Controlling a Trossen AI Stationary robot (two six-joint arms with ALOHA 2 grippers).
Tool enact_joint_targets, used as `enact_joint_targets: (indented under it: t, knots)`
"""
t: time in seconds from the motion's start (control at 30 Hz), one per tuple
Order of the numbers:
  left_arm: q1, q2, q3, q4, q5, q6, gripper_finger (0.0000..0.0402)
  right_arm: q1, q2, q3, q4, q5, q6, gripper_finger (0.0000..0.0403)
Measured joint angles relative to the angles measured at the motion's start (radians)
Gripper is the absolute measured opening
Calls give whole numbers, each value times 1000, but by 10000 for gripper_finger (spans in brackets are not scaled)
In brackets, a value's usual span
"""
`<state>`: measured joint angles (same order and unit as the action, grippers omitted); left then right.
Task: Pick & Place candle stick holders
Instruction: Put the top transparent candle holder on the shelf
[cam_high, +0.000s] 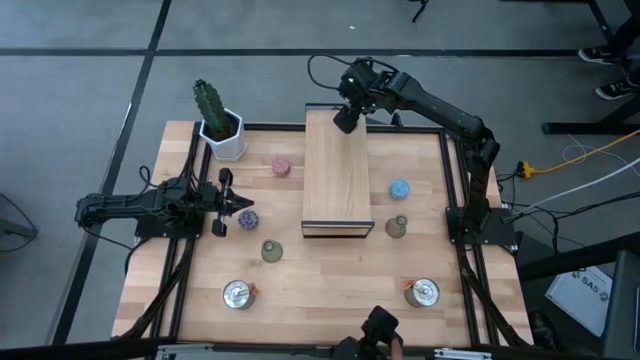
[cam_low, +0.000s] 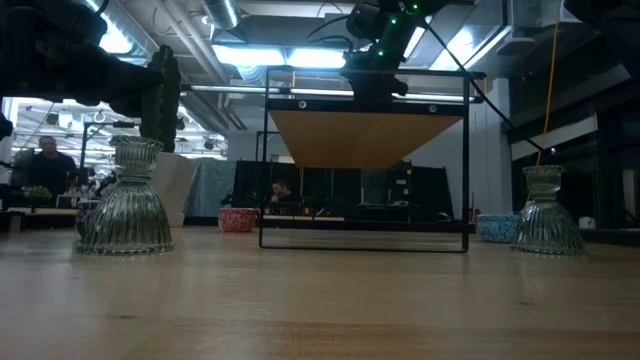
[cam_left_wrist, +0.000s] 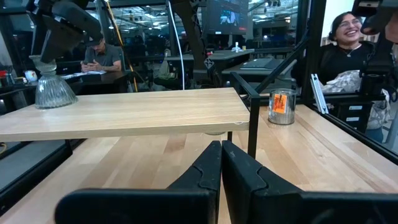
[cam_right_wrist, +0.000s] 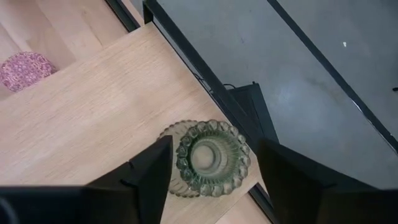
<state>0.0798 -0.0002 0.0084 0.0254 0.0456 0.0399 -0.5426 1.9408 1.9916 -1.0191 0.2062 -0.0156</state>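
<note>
High view, so starting from the long wooden board (cam_high: 335, 170) in the middle of the table (cam_high: 330, 300) and placing everything off that. Got the right gripper (cam_high: 347, 118) parked over the board's far end, straight above a ribbed green holder (cam_right_wrist: 208, 155) standing upright on the board near its far edge. Checked the right wrist view: fingers (cam_right_wrist: 143, 174) spread apart, one on each side of the holder, not pinching it, with a clear gap on one side and the other finger just beside the glass. Over on the left arm's side of the board, found the left gripper (cam_high: 235, 205) raised well above the table, claw pressed together on nothing, right next to the purple holder (cam_high: 247, 218). Same side of the board: pink holder (cam_high: 282, 166) near the middle of its long edge, second green holder (cam_high: 271, 250) past its near end, and a silver holder (cam_high: 238, 294) nearer the front. On the right arm's side of the board: blue holder (cam_high: 400, 189) a little way off, third green holder (cam_high: 397, 226) just beside the near corner, and the other silver holder (cam_high: 423, 292) well out front. Also spotted a cactus (cam_high: 210, 102) in a white pot (cam_high: 228, 140) off the board's far corner, left arm's side.
</note>
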Motion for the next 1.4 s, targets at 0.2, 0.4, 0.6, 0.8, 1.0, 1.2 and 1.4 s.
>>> enact_joint_targets:
  t: [0.2,0.4,0.6,0.8,1.0,1.2,1.4]
  knots:
    - [0,0,0,0,0,0,6,0,-9,0,0,23,-9,243]
    - [0,0,0,0,0,0,6,0,-54,0,3,32,-30,243]
    - [0,0,0,0,0,0,6,10,-97,0,-40,26,-56,242]
    - [0,0,0,0,0,0,6,23,-130,0,-120,24,-63,242]
    - [0,0,0,0,0,0,6,33,-153,0,-210,26,-63,242]
    - [0,0,0,0,0,0,6,42,-174,0,-234,26,-63,242]
    - [0,0,0,0,0,0,6,62,-184,0,-258,27,-62,242]
